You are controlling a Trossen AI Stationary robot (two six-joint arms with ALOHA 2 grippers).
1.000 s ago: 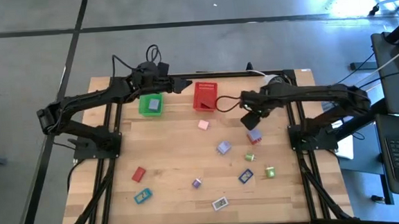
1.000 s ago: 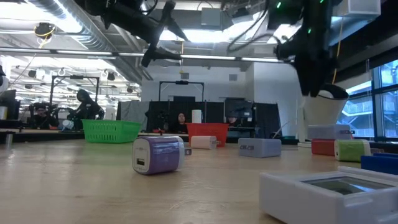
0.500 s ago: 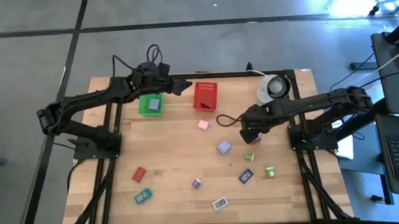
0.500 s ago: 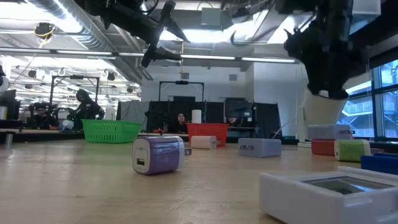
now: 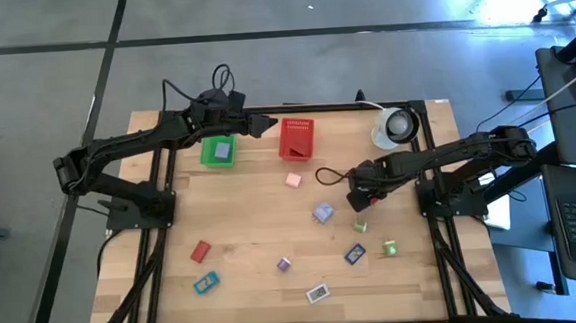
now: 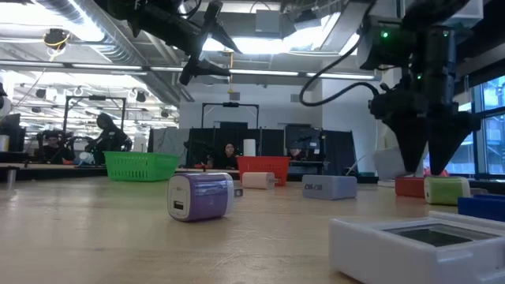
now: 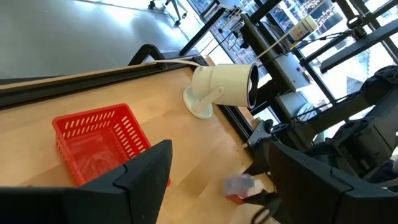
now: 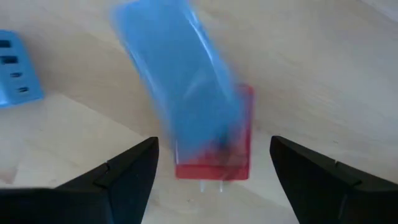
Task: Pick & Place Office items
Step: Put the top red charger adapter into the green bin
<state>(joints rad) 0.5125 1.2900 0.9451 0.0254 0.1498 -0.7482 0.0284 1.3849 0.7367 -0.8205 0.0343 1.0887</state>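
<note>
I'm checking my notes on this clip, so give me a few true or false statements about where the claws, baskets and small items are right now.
1. The right claw is open over a blue and red item. True.
2. The green basket is empty. False: a lavender piece lies in it.
3. The left claw hangs between the green basket and the red basket. True.
4. The left claw grips a pink block. False: its fingers are open and hold nothing; the pink block lies on the table.
5. The white cup-like thing stands at the table's far right corner. True.
</note>
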